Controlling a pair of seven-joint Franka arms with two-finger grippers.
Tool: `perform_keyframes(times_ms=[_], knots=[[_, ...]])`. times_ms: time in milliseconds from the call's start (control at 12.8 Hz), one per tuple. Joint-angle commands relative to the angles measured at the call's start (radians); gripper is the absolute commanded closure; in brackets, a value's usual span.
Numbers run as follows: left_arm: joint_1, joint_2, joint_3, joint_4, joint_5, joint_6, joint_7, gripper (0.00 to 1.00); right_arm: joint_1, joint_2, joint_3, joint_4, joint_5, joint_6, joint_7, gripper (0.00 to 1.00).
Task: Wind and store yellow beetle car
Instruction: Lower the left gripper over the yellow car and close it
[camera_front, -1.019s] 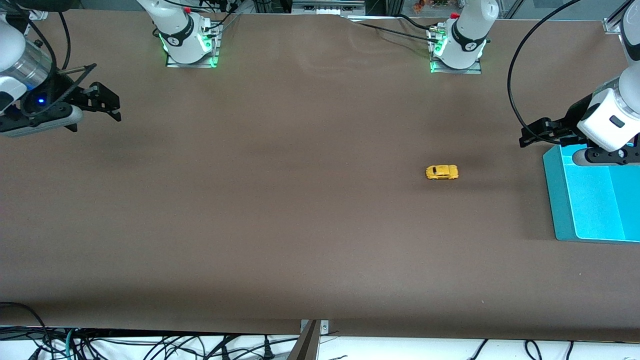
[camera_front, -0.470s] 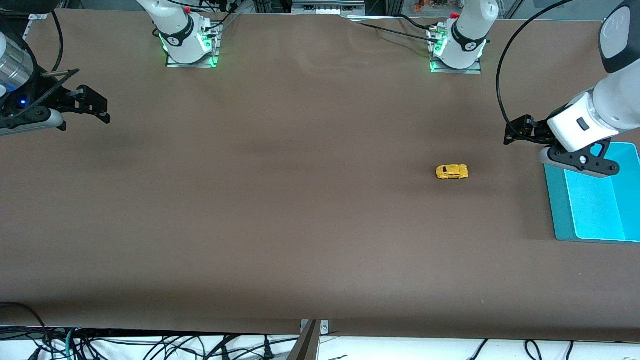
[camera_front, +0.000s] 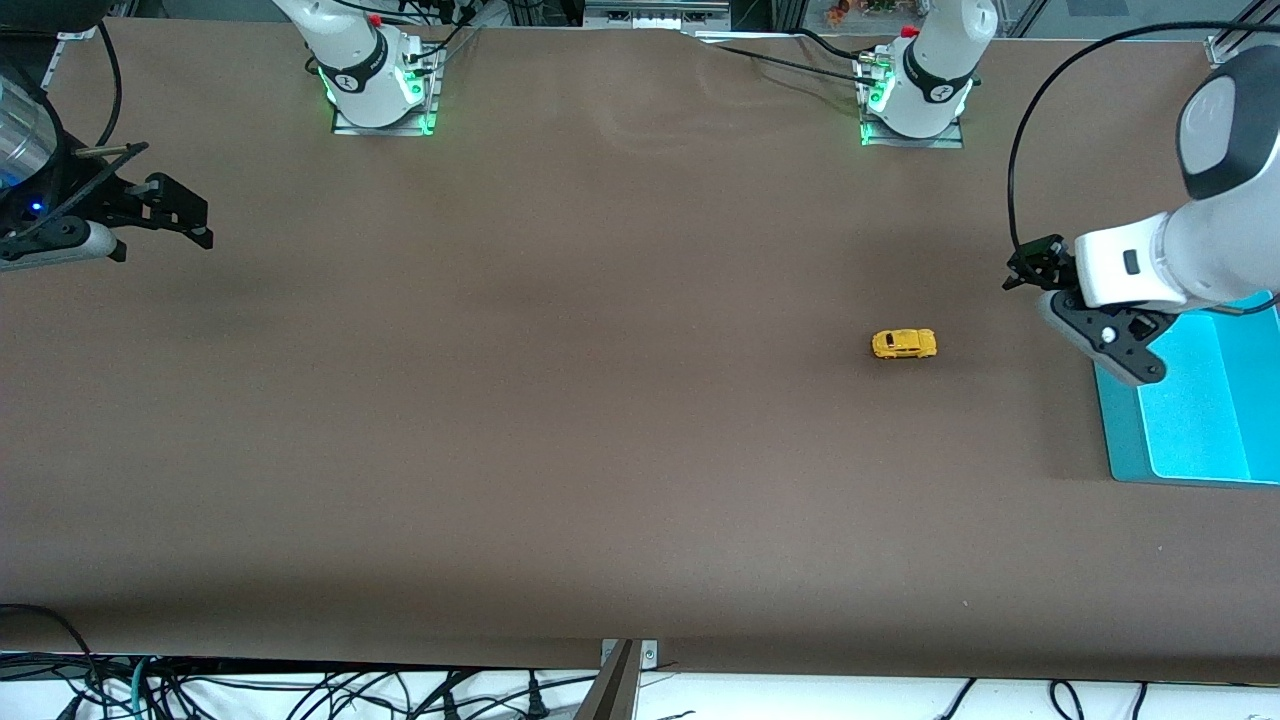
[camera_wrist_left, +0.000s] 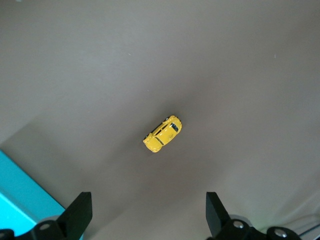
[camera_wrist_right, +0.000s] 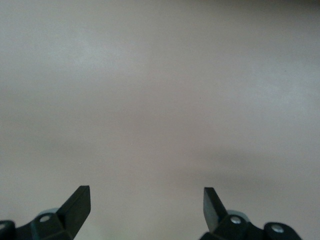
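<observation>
The yellow beetle car (camera_front: 904, 344) stands on its wheels on the brown table, toward the left arm's end. It also shows in the left wrist view (camera_wrist_left: 162, 134), alone on the cloth. My left gripper (camera_front: 1030, 266) hangs open and empty in the air between the car and the teal tray (camera_front: 1120, 430); its fingertips (camera_wrist_left: 80, 212) are wide apart. My right gripper (camera_front: 185, 212) is open and empty over the right arm's end of the table, with only bare cloth under it in the right wrist view (camera_wrist_right: 145, 205).
The teal tray lies at the left arm's end of the table; its corner shows in the left wrist view (camera_wrist_left: 20, 195). The two arm bases (camera_front: 375, 75) (camera_front: 915, 85) stand along the table's top edge. Cables hang past the table's near edge.
The car has rolled a little toward the left arm's end, then stopped. My left gripper has swung off the tray toward the car. My right gripper has drawn back toward the table's end.
</observation>
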Motion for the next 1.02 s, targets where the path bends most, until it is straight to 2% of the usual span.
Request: perform_keyframes(times_ms=[0,313,784,940], knots=[[-0.010,0.007,0.000,-0.063,0.019,0.029,0.081,0.00,0.014,0.000,-0.022,0.003,0.016,-0.012,0.013,0.00],[-0.030,-0.007,0.000,-0.219,0.028,0.188,0.294,0.00,0.014,0.001,-0.023,0.003,0.016,-0.012,0.010,0.00],[-0.056,-0.051,0.000,-0.528,0.082,0.580,0.607,0.00,0.014,0.008,-0.023,0.003,0.016,-0.010,0.001,0.00],[-0.058,-0.062,0.000,-0.643,0.097,0.734,0.644,0.00,0.014,0.011,-0.023,0.003,0.016,-0.009,-0.001,0.00]])
